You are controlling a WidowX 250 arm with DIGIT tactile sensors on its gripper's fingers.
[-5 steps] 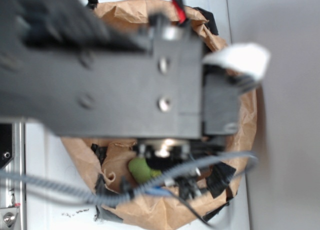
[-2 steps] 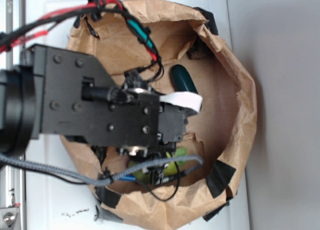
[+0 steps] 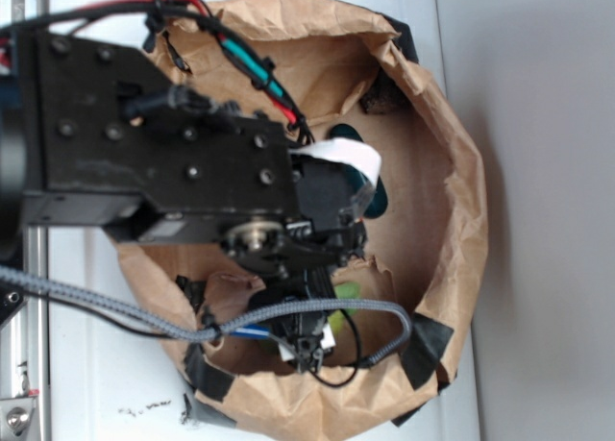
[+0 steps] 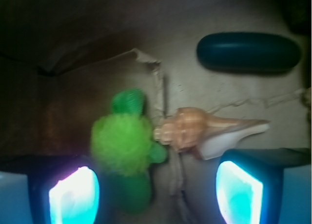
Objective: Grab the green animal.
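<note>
The green animal (image 4: pixel 124 146) is a fuzzy lime plush lying on the brown paper floor. In the wrist view it sits between my fingers, close to the left fingertip (image 4: pixel 73 194). My gripper (image 4: pixel 156 192) is open and holds nothing. From the exterior view only a sliver of the green animal (image 3: pixel 344 295) shows beside the gripper (image 3: pixel 309 337), which hangs low in the front part of the paper nest. The arm hides the rest of the toy.
A tan seashell (image 4: pixel 204 131) touches the toy's right side, near my right fingertip (image 4: pixel 239 185). A dark green capsule (image 4: pixel 248 52) lies farther off. The crumpled paper wall (image 3: pixel 471 220) rings everything, patched with black tape (image 3: pixel 423 345). A grey cable (image 3: pixel 115 311) loops across.
The arm has dropped away from the camera into the paper nest, and the gripper has shifted toward the front over the green animal.
</note>
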